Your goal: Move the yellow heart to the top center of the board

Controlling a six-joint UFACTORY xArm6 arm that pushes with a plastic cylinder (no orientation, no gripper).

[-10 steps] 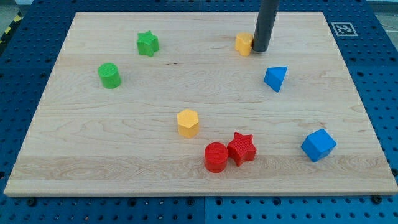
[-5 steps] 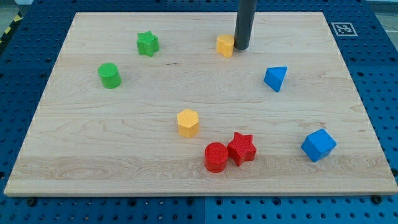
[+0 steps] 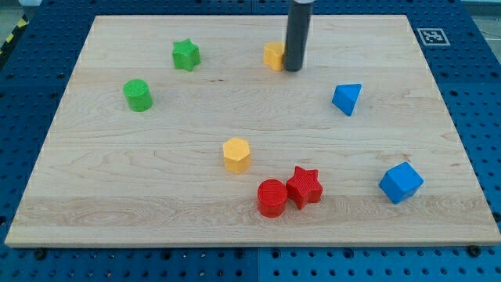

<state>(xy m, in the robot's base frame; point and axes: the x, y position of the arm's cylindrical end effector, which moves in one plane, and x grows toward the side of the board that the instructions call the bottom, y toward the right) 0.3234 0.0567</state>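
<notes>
The yellow heart (image 3: 273, 56) lies near the view's top, slightly right of the board's middle. My tip (image 3: 293, 69) rests on the board against the heart's right side, and the dark rod hides part of the heart. The wooden board (image 3: 117, 188) fills most of the view.
A green star (image 3: 186, 55) and a green cylinder (image 3: 138, 95) lie at the upper left. A yellow hexagon (image 3: 236, 154) sits near the middle. A red cylinder (image 3: 272, 197) touches a red star (image 3: 304, 186) below. A blue triangular block (image 3: 347, 98) and a blue cube (image 3: 401, 182) lie right.
My tip has slid to the view's left along the top of the board, pushing the yellow heart left with it. The other blocks have not moved.
</notes>
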